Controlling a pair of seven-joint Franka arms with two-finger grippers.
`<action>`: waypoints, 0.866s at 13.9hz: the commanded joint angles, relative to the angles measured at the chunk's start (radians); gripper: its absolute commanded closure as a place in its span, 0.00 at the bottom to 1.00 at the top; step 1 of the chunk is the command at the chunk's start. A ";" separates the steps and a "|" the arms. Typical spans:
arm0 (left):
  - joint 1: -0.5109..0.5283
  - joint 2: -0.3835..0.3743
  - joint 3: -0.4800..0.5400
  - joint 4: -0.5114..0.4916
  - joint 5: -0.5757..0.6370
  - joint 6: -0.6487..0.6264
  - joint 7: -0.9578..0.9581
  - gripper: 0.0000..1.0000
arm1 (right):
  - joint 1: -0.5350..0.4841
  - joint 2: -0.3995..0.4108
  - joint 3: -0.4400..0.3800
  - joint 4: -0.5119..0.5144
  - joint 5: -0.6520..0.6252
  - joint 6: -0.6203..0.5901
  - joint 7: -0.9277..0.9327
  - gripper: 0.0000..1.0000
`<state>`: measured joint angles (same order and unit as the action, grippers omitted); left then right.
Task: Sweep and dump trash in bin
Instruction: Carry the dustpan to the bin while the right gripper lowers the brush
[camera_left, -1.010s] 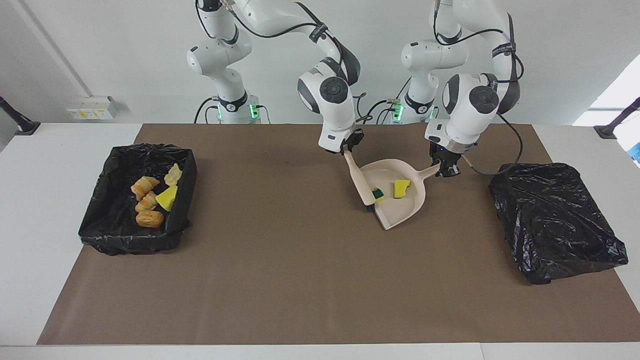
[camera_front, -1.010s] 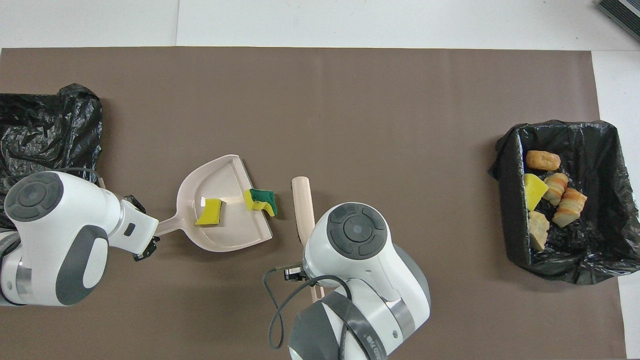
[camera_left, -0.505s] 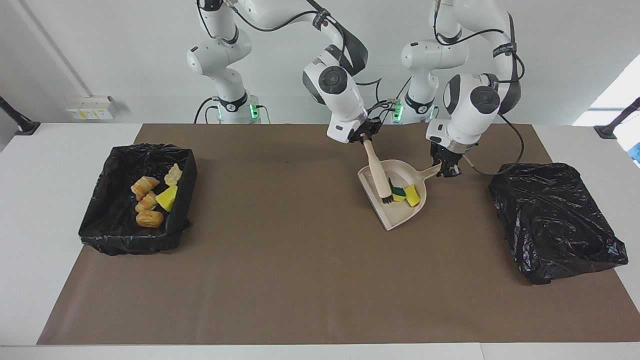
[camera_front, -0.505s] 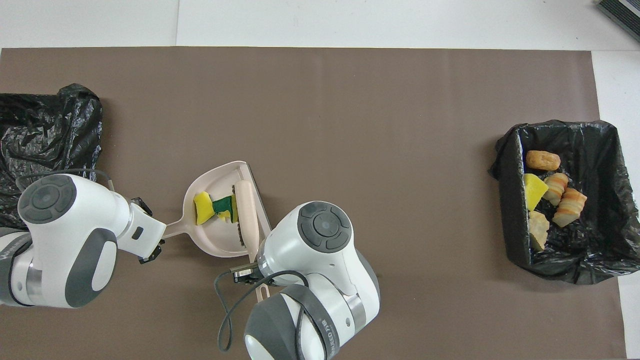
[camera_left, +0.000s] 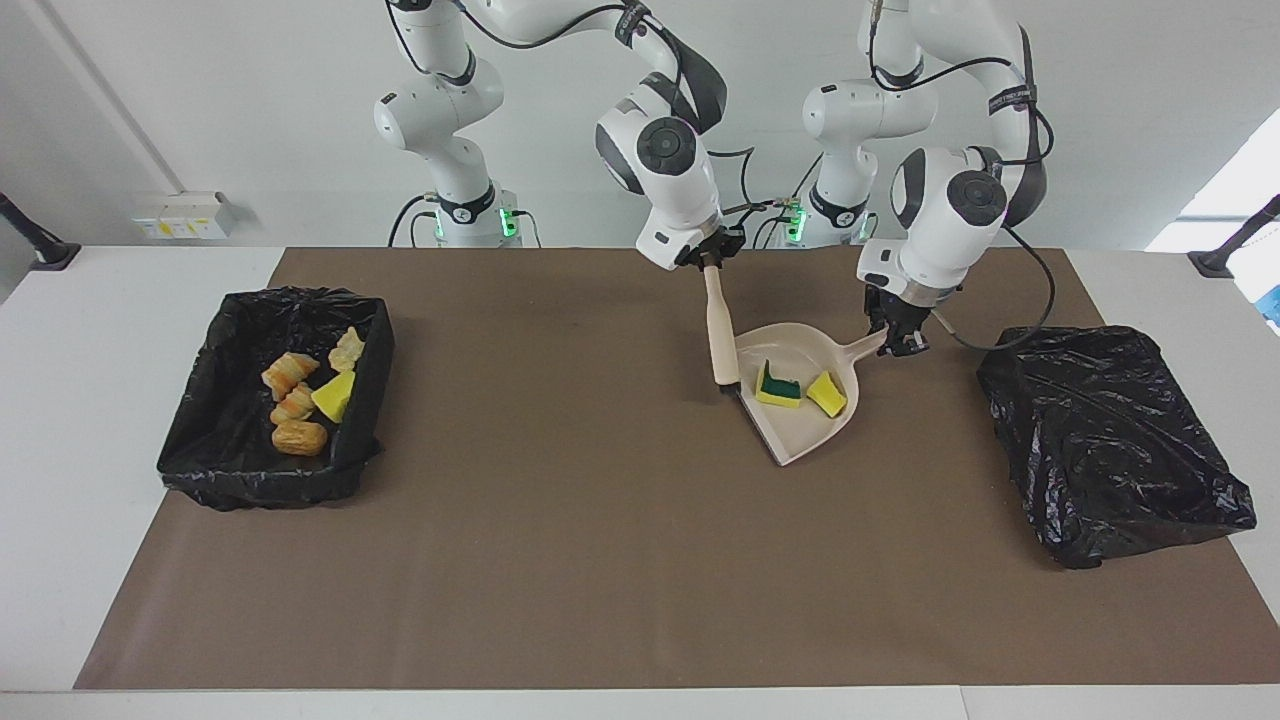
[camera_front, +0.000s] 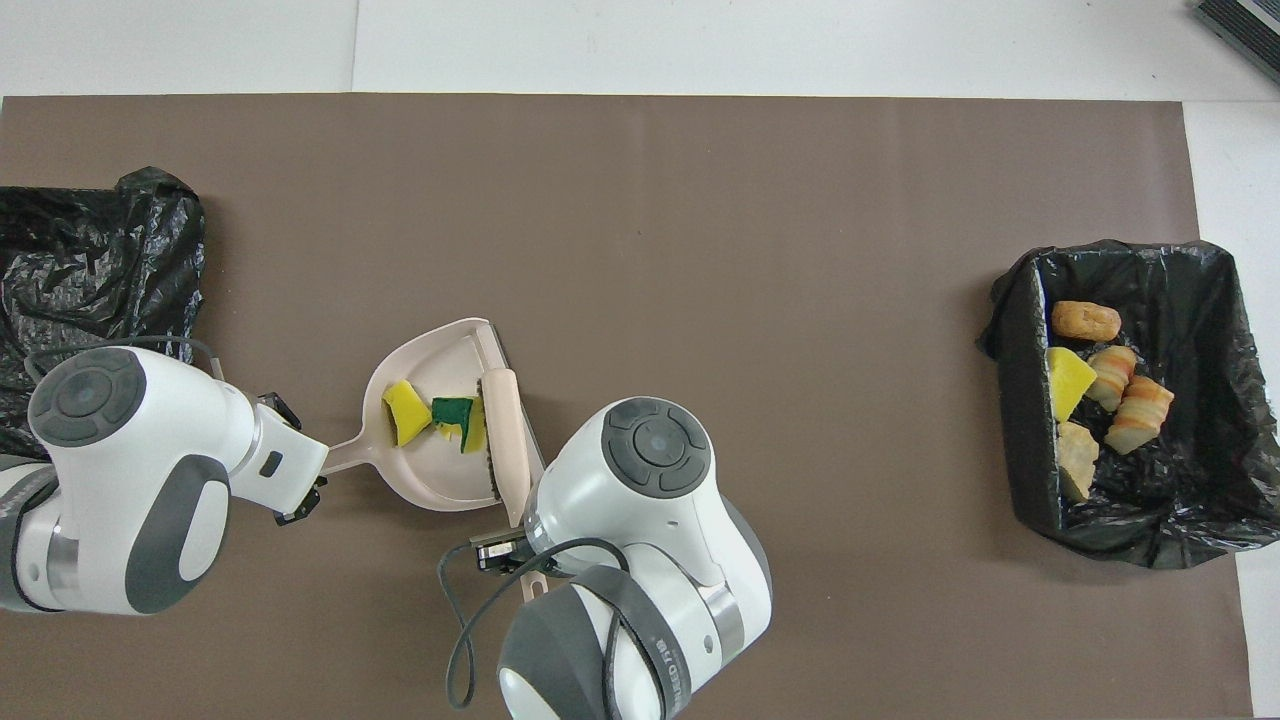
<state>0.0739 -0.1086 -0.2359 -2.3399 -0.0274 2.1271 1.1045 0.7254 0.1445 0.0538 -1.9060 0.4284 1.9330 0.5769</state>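
Gripping the brush (camera_left: 718, 335) handle, the right gripper (camera_left: 708, 262) stays clenched while the left gripper (camera_left: 900, 338) clasps the dustpan (camera_left: 800, 440) handle

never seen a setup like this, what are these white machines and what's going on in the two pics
They are two robot arms fixed at one end of a table covered by a brown mat. One picture looks at them from across the table, the other looks down from above their end.

The left gripper is shut on the handle of a beige dustpan. The right gripper is shut on a beige brush, whose bristle end sits at the pan's mouth.

In the pan lie a yellow sponge chunk and a green-and-yellow sponge chunk.

Toward the right arm's end is an open black-lined bin holding bread-like rolls and other bits. Toward the left arm's end is a crumpled black bag.
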 joint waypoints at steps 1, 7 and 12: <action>0.020 -0.017 0.001 0.014 -0.017 0.005 -0.002 1.00 | -0.014 -0.100 0.003 -0.033 -0.075 -0.077 0.044 1.00; 0.185 -0.017 0.003 0.220 -0.009 -0.211 0.118 1.00 | 0.139 -0.229 0.012 -0.244 -0.172 0.107 0.243 1.00; 0.362 0.056 0.003 0.401 -0.006 -0.245 0.371 1.00 | 0.270 -0.062 0.012 -0.249 -0.240 0.302 0.411 1.00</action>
<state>0.3899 -0.1100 -0.2224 -2.0233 -0.0275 1.9099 1.3980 0.9853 0.0333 0.0674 -2.1682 0.2254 2.1948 0.9531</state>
